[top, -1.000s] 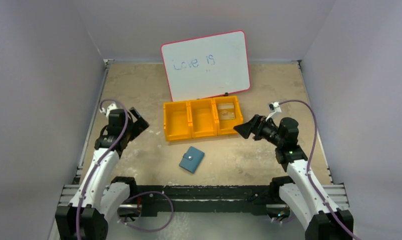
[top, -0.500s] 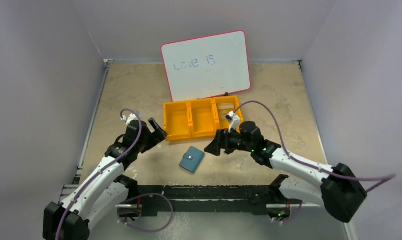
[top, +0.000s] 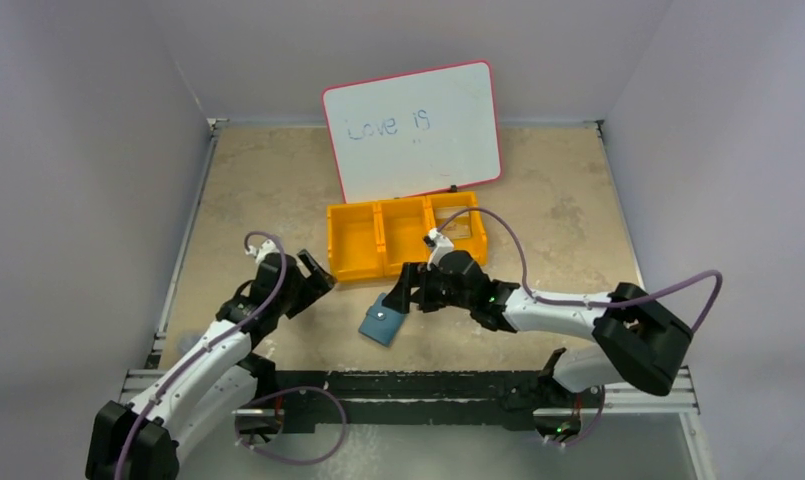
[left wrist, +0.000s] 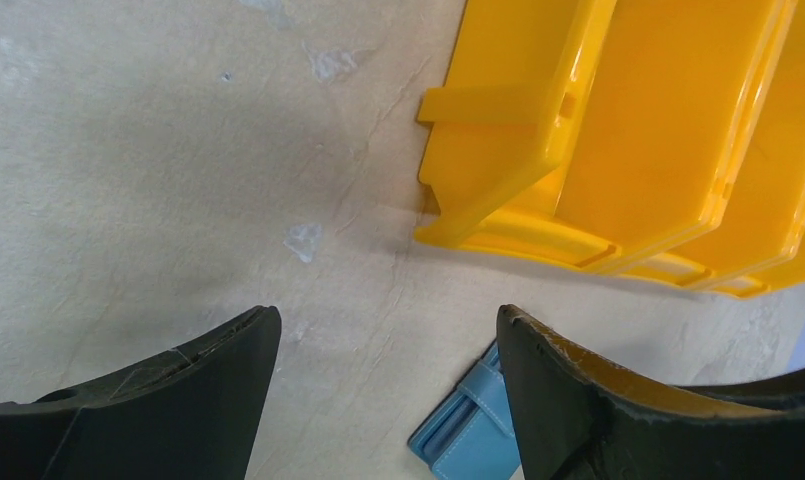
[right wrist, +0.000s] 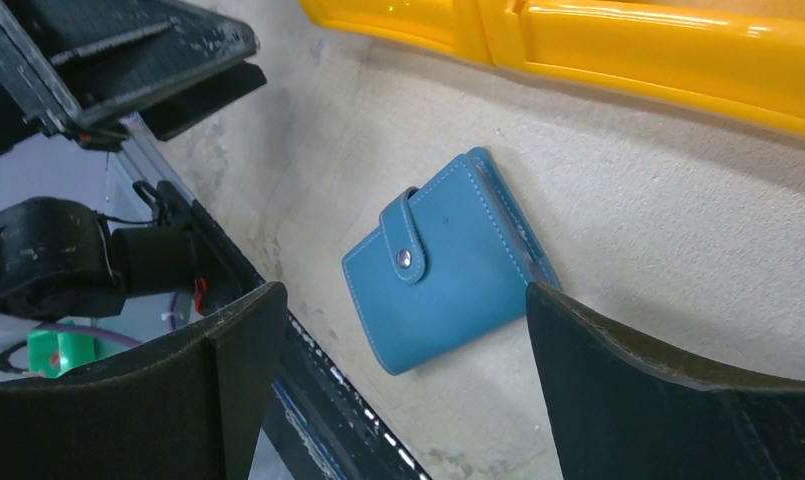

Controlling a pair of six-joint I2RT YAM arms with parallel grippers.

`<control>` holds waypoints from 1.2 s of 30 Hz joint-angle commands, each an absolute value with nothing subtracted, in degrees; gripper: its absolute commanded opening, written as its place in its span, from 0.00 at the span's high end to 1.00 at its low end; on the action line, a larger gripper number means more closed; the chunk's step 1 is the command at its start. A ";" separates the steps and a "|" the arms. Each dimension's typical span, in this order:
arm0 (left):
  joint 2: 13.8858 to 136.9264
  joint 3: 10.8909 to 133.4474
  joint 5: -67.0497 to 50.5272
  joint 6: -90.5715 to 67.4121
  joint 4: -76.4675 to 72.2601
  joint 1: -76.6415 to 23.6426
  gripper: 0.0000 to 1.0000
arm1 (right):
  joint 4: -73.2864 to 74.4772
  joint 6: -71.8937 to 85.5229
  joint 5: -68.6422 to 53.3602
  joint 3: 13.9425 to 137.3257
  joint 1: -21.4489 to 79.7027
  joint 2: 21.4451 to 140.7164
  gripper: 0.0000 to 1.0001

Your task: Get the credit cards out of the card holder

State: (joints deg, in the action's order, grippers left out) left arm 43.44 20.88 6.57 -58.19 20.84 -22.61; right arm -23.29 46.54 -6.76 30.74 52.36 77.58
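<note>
The card holder (top: 382, 322) is a teal-blue wallet lying flat on the table, folded shut with its tab snapped. It also shows in the right wrist view (right wrist: 448, 265) and, in part, in the left wrist view (left wrist: 473, 435). No credit cards show at the wallet. Greyish and tan flat pieces (top: 457, 226) lie in the orange bin's right compartment. My right gripper (top: 398, 288) is open and empty just above the wallet's far right edge (right wrist: 406, 295). My left gripper (top: 318, 270) is open and empty, left of the wallet (left wrist: 388, 320).
An orange three-compartment bin (top: 363, 270) stands just behind the wallet, close to both grippers (left wrist: 618, 130) (right wrist: 628, 50). A pink-rimmed whiteboard (top: 413, 130) leans behind it. The table's near edge and black rail (top: 418, 385) lie just in front of the wallet.
My right arm has swung left from the table's right side to just over the wallet. My left arm has moved right and towards the table's near edge, close to the bin's corner. The wallet has not moved.
</note>
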 commanded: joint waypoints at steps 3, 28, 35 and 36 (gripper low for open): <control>47.15 18.00 -1.00 -58.20 11.71 -23.39 0.22 | -28.93 52.26 -4.37 31.16 52.60 80.92 0.10; 49.84 15.77 -6.20 -59.12 6.56 -31.29 0.41 | -14.42 37.02 -1.13 40.46 52.81 85.01 0.27; 50.29 15.03 -8.92 -59.76 6.90 -31.64 0.46 | -19.57 30.81 -3.29 41.02 52.98 87.04 0.25; 49.78 14.70 -9.76 -60.43 6.12 -31.72 0.46 | -20.90 29.65 -5.19 40.39 52.97 86.59 0.25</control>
State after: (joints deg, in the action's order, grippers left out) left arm 50.39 13.65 -7.46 -59.88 7.22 -31.31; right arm -16.32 36.32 -2.50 40.47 52.62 88.77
